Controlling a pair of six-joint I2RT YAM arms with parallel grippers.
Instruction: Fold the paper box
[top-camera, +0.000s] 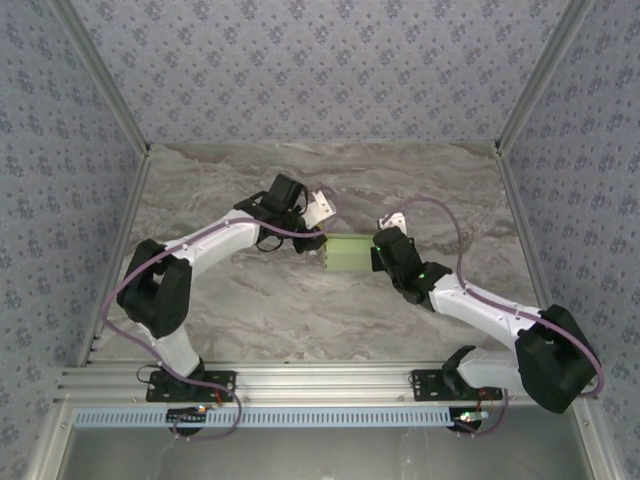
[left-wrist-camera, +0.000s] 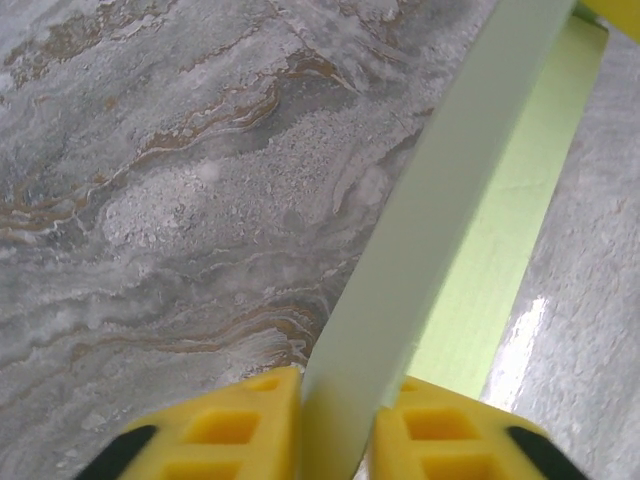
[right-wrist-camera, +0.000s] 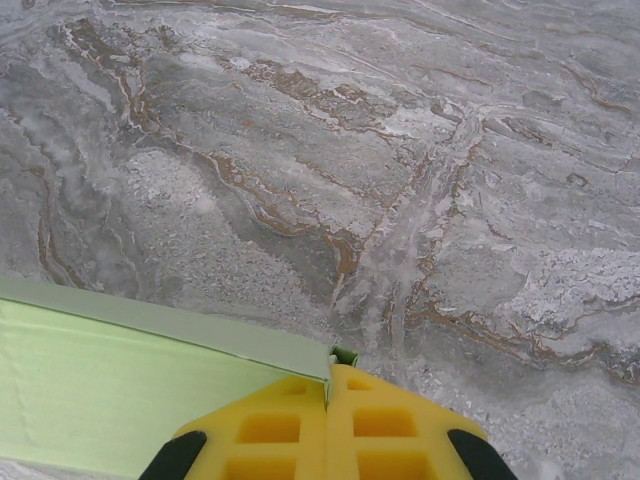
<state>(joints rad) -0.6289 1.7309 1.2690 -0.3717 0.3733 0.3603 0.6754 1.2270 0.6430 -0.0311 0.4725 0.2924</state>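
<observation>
Left wrist view: the left gripper (left-wrist-camera: 338, 388) has its two yellow fingers (left-wrist-camera: 250, 425) at 6 o'clock, closing around a pale green card panel of the paper box (left-wrist-camera: 440, 200). The panel stands on edge and runs from between the fingers toward 1 o'clock, with a brighter green face lying alongside it at 3 o'clock. Right wrist view: the right gripper (right-wrist-camera: 328, 385) shows its fingers (right-wrist-camera: 395, 425) pressed together at 6 o'clock. The upper edge of the paper box (right-wrist-camera: 120, 390) runs straight into the seam between them, so a thin wall of card appears pinched there. The rest of the card fills the frame toward 8 o'clock. Top external view: the paper box (top-camera: 347, 253) is held as a small rectangular form above the marbled table (top-camera: 300, 320), a little toward 12 o'clock from the table's centre. The left gripper (top-camera: 318, 243) is at its 9 o'clock end and the right gripper (top-camera: 376, 256) is at its 3 o'clock end, both touching it. The arms reach in from 7 and 5 o'clock.
</observation>
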